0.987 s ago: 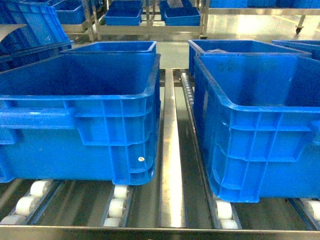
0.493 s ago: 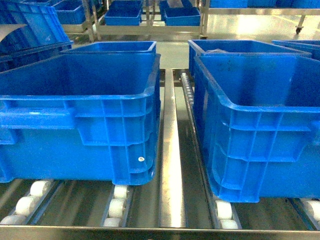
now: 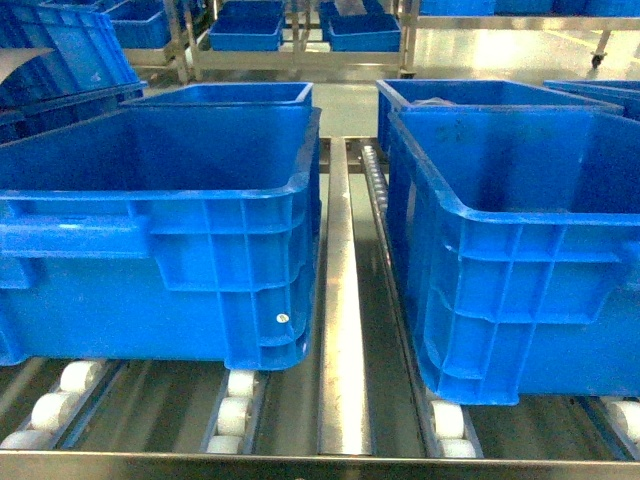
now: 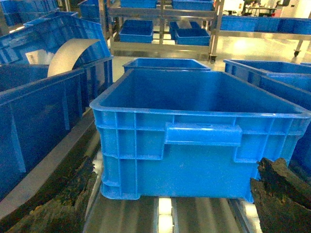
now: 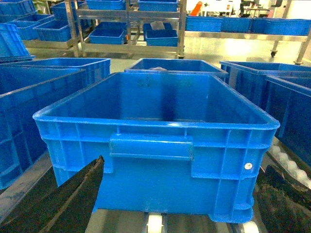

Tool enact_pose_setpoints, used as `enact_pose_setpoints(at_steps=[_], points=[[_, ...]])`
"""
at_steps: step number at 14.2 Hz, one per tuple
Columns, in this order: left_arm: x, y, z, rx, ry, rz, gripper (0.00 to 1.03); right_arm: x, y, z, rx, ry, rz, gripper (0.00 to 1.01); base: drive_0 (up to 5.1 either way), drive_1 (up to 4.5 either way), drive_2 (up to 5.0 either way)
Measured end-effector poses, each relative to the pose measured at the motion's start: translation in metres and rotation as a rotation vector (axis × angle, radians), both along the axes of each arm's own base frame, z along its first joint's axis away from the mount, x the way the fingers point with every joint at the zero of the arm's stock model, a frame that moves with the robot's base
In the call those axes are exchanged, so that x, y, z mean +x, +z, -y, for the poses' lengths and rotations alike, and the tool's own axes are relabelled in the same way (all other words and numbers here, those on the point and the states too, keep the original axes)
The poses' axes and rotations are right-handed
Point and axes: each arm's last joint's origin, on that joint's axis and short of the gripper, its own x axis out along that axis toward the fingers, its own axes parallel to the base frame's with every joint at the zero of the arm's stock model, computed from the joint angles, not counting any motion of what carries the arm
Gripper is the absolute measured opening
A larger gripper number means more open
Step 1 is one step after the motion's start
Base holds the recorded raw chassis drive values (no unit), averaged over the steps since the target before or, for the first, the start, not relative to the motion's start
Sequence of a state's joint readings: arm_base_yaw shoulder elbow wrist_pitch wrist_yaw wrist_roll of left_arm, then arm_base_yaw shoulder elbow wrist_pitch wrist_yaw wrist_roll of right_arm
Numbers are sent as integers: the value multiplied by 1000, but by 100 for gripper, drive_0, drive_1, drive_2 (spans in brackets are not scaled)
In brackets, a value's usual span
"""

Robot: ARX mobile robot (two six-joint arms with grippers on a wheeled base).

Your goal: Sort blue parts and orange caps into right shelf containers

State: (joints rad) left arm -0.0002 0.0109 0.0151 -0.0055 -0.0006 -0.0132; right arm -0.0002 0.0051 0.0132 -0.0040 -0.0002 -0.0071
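Left crate: we are facing a large rectangular bright-blue plastic crate (image 3: pixel 160 240) with ribbed walls, sitting at the left of the stainless-steel roller shelf (image 3: pixel 340 300), close behind its front lip.
Right crate: we are seeing a second bright-blue ribbed crate (image 3: pixel 520 250) sitting at the right of the shelf, apart from the first, with a steel rail showing between them.
Rear crates: we are making out two more blue crates, one (image 3: pixel 225 95) directly behind each front one, further back on the same shelf.
Left gripper (image 4: pixel 160 194): we are holding it spread open in front of the left crate's handle ledge, its dark fingers (image 4: pixel 63 199) showing at both lower corners of the left wrist view, gripping nothing.
Right gripper (image 5: pixel 175 199): we are holding it likewise parted before the right crate's front wall, grasping nothing.
Contents: we are seeing no parts inside the visible interiors of the front crates.
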Motion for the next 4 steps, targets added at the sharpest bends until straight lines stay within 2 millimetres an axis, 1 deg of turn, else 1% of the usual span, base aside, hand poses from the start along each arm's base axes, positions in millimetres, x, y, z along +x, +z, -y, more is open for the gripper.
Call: enact_pose_setpoints(at_steps=[4], points=[[0,0,0,0,0,0,98,0,0,0,0,0,0,98,0,0,0]])
